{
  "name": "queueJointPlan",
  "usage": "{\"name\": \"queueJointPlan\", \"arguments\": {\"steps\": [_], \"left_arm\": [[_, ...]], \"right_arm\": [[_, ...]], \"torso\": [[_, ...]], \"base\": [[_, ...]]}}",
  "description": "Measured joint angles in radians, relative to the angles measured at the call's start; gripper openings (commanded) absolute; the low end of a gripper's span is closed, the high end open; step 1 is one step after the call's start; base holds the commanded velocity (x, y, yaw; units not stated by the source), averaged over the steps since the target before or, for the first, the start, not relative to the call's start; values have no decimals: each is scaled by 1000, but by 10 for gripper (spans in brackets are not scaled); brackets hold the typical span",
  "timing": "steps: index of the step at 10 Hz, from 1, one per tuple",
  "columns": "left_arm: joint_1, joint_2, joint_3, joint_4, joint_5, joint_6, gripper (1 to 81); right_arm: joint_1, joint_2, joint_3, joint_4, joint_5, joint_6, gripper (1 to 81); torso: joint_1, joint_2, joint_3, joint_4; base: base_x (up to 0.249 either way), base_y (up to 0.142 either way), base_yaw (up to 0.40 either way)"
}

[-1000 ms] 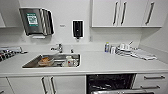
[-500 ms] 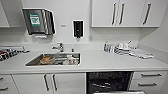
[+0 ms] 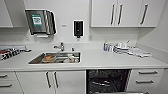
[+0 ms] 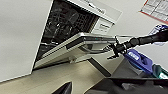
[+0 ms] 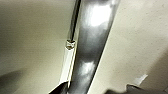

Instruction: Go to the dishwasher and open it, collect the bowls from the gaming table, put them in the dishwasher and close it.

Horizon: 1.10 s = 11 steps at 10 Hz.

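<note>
In the left wrist view a wide dark plate (image 4: 130, 86) shows matt black-grey, with a lighter grey patch on its surface. Beside it stands a black wedge (image 4: 65, 88), blurred and pointed. A slim black bar (image 4: 142, 40) is round in section, built of short jointed segments with a slight gloss, and carries a thin spiky cross-piece (image 4: 115, 48) at its end. In the right wrist view there is a black tip (image 5: 61, 88) and a dark flat edge (image 5: 150, 89) with a pale grey corner.
</note>
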<state>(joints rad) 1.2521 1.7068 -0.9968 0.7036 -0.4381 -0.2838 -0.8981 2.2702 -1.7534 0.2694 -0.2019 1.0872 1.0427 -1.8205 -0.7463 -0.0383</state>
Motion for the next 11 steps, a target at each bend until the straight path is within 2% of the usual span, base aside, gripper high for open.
{"name": "queueJointPlan", "arguments": {"steps": [4,6,9,10,11], "left_arm": [[4,6,-3,5,1,0,811],[6,19,-26,7,0,0,811],[37,38,-59,8,3,0,811],[37,41,-64,8,3,0,811],[38,53,-82,8,3,-1,811]], "right_arm": [[-54,57,-77,0,-22,-17,811],[-109,74,-108,-8,-90,-21,811],[-121,71,-122,-11,-93,-26,811],[-115,69,-124,-12,-90,-48,811],[-114,70,-126,-12,-90,-103,811]], "torso": [[0,0,0,0],[0,0,0,0],[0,-1,0,0],[0,0,0,0],[0,-1,0,0]], "base": [[-98,0,0],[-97,0,0],[0,0,0],[0,0,0],[0,0,0]]}}
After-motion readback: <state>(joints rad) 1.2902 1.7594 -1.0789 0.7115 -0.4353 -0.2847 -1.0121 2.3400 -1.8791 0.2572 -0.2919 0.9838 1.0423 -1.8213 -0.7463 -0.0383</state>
